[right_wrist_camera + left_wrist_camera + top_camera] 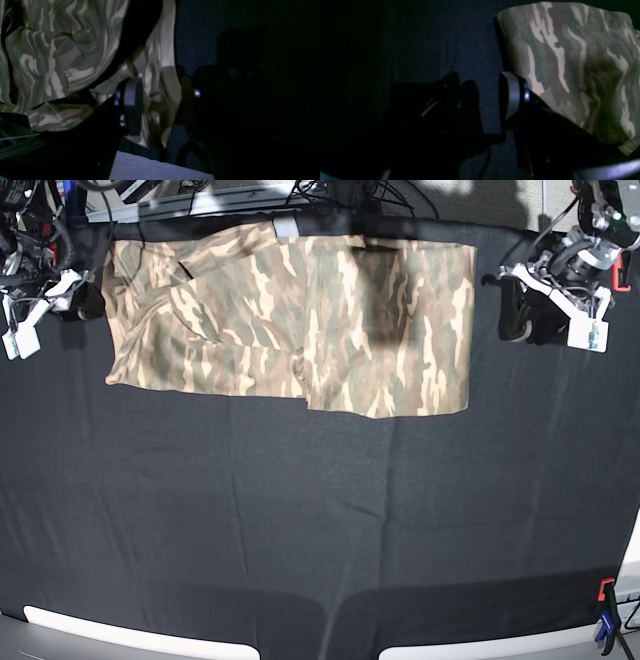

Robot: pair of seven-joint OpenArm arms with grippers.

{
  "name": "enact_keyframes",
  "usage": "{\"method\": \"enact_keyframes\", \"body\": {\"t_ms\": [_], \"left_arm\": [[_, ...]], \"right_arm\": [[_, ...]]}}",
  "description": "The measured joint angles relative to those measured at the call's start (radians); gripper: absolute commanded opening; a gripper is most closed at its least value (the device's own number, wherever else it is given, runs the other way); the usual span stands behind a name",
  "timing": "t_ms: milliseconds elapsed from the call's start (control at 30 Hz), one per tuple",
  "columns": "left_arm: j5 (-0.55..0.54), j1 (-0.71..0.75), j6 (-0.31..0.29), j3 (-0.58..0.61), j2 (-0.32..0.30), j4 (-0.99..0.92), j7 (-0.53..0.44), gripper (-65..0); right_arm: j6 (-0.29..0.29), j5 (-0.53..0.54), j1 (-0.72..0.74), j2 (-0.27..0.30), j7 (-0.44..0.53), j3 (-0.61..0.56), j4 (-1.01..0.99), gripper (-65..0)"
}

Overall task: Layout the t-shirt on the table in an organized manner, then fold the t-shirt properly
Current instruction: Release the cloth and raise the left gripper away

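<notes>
The camouflage t-shirt (300, 320) lies flat as a wide rectangle along the far edge of the black table (320, 520), with creased layers at its left end. My left gripper (515, 310) is just off the shirt's right edge. In the left wrist view it (480, 100) is open and empty over black cloth, with the shirt (570, 62) beside one finger. My right gripper (85, 300) is at the shirt's left edge. In the right wrist view it (162, 102) is open, and the shirt's rumpled edge (62, 50) lies between and behind the fingers.
Cables (330, 195) run along the table's far edge. A red and blue clamp (606, 620) sits at the near right corner. White tags hang from both arms (590, 330). Black cloth stretches from the shirt to the near edge.
</notes>
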Motion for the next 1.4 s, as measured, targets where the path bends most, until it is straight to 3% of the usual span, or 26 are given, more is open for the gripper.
{"method": "enact_keyframes", "body": {"t_ms": [1233, 1400], "left_arm": [[0.0, 0.0, 0.0, 0.0, 0.0, 0.0, 0.0, -40.5], [0.0, 0.0, 0.0, 0.0, 0.0, 0.0, 0.0, -40.5]], "right_arm": [[0.0, -0.001, 0.0, 0.0, 0.0, 0.0, 0.0, -40.2], [0.0, -0.002, 0.0, 0.0, 0.0, 0.0, 0.0, -30.5]]}}
